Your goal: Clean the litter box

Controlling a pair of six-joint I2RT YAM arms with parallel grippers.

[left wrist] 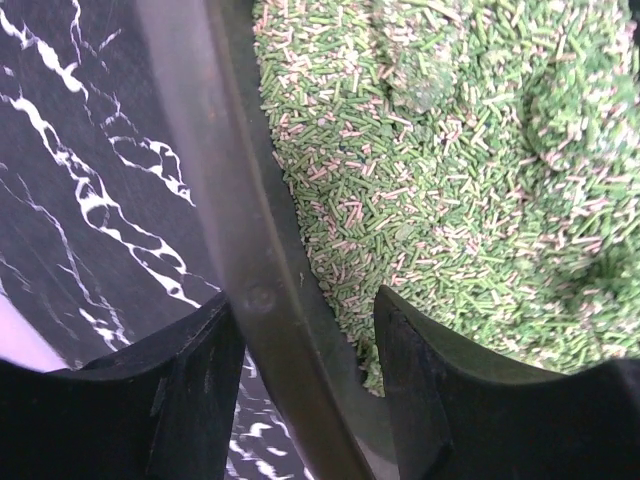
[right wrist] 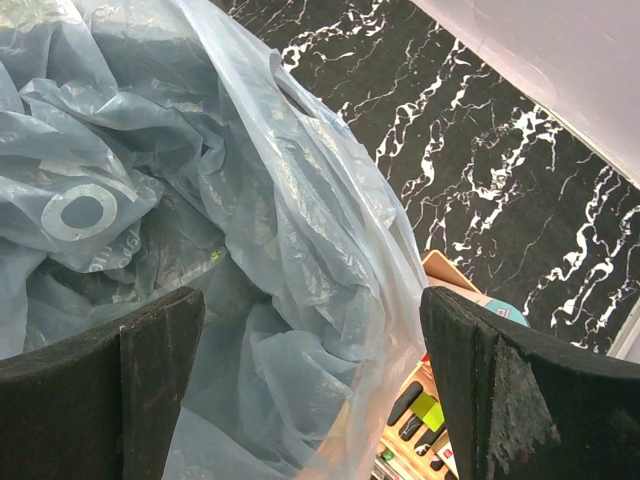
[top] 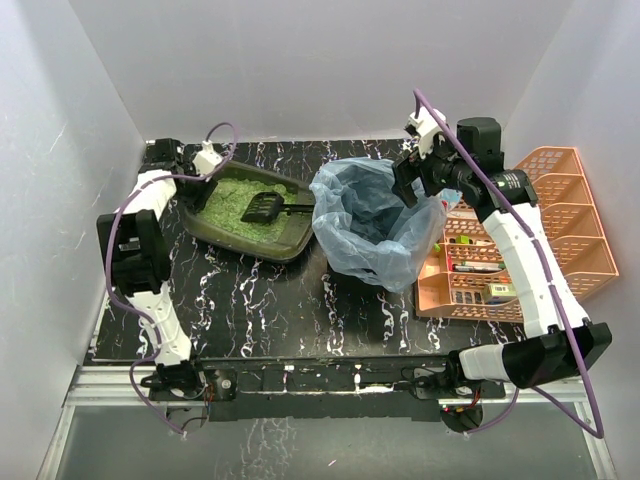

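Left hand (left wrist: 305, 300) sits astride the far-left rim of the litter box (top: 250, 248), one finger outside on the desk (top: 300, 300) side, one inside over the green pellets. Its jaws are neither wide nor pressed together, and a sliver of litter shows beside the inner finger, so I can't tell whether it truly pinches the rim. Right hand (right wrist: 310, 400) is spread wide above the blue-bagged bin (top: 370, 225), holding nothing. The box lies flat at the back left of the desk, just beside the bin, with a black scoop (top: 262, 208) resting in the litter.

Risks, as I judge them: a hold on that one corner could let the tray twist or slip on a lift, and pellets would spill across the desk. The lip looks smooth and sloped, so the pads may slide. Tip it binward and the loose scoop could tumble in too.

Overhead gives the layout: tray, bin, scoop, orange organiser (top: 560, 220) at right, but not the jaw gap. Left wrist view shows that, plus lumps among the pellets; right wrist view shows the bag's crumpled inside
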